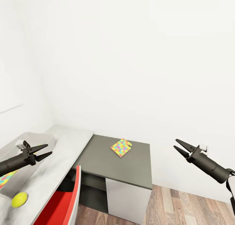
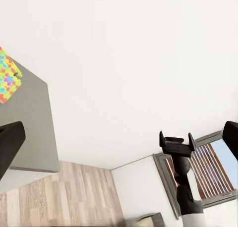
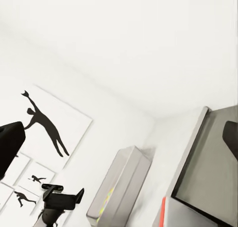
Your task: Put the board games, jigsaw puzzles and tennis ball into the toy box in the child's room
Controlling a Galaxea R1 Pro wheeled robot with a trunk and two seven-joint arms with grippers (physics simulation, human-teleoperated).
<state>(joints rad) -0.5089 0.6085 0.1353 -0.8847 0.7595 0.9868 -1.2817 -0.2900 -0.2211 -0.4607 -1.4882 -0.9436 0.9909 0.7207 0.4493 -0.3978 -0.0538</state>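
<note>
A jigsaw puzzle [image 1: 121, 147] [image 2: 7, 81] lies flat on the dark grey cabinet top [image 1: 130, 166] at the table's right end. The light-grey toy box [image 1: 36, 137] [image 3: 124, 180] stands at the far left of the pale table [image 1: 67, 153], with a strip of multicoloured puzzle [image 1: 6, 178] showing inside it. Nearer me on the table, beside the box, rests the tennis ball [image 1: 19, 199]. My left gripper [image 1: 49, 149] hangs open and empty over the toy box's right edge. Off the table's right end, my right gripper [image 1: 175, 143] is open and empty in the air. The board games and the bed are out of view.
A red chair [image 1: 62, 202] [image 3: 162, 207] is tucked under the table at the front left. Wood-plank floor [image 1: 182, 205] lies right of the cabinet's white door [image 1: 125, 195]. Black silhouette pictures [image 3: 47, 123] hang on the wall; a dark-framed window [image 2: 210, 167] is behind my right arm.
</note>
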